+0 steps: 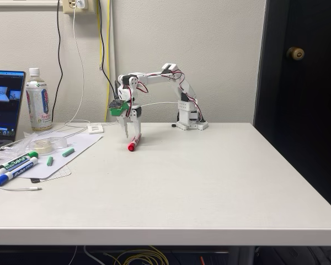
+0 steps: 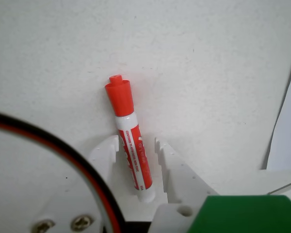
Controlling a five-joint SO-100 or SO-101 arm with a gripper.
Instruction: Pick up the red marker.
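The red marker (image 2: 120, 99) lies on the white table (image 2: 208, 73), red cap pointing away from the wrist camera, its white barrel with the red label running back between my fingers. My gripper (image 2: 136, 141) is down at the table and straddles the barrel. The left finger (image 2: 105, 150) is against the barrel, while a narrow gap shows before the right finger (image 2: 170, 162), so the gripper is slightly open. In the fixed view the gripper (image 1: 131, 134) points down at the marker (image 1: 132, 145), whose cap rests on the table.
At the left in the fixed view, a white sheet (image 1: 83, 146) holds a green-capped marker (image 1: 14, 163), a blue-capped marker (image 1: 14, 173), a tape roll (image 1: 42, 144) and small green caps. Behind stand a bottle (image 1: 38, 102) and a laptop (image 1: 4, 105). The arm's base (image 1: 190, 118) sits at the back.
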